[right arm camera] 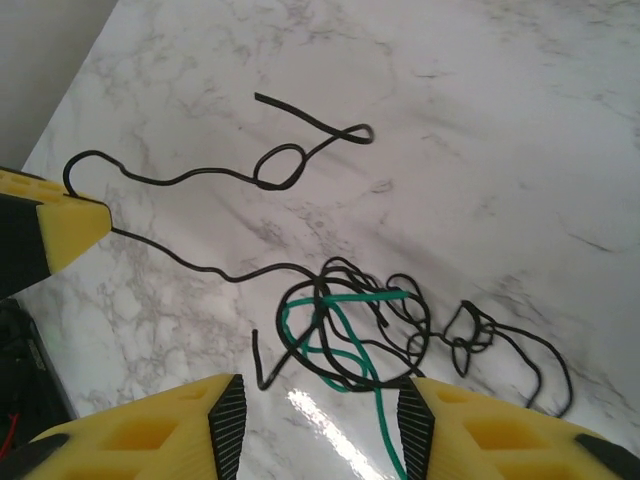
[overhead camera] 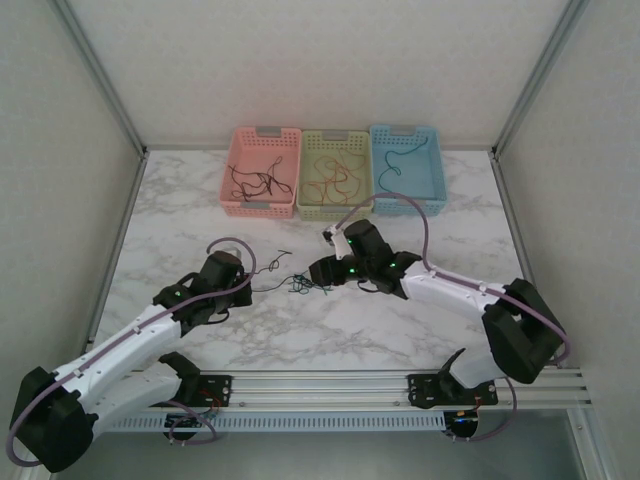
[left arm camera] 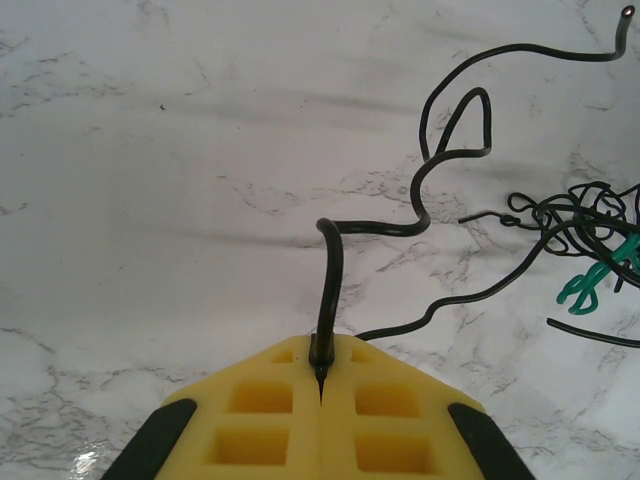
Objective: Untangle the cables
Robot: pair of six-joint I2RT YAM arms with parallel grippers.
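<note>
**Left pinching a black wire, right poised open over the knot**

My left gripper (left arm camera: pixel 322 368) is clamped fully partway along a black wire (left arm camera: pixel 333 262), which kinks away across the marble table (left arm camera: pixel 150 150) toward the tangle (left arm camera: pixel 575 215). My right gripper (right arm camera: pixel 320 425) hangs just above that tangle with its jaws well apart, gripping nothing. Below it, black loops snarl around a green wire (right arm camera: pixel 350 297). These cables look light, thin and springy, holding their curls, so a shallow pinch could slip. I'd grab a free end, possibly the green one, though where it finishes is hard to make out.
</note>
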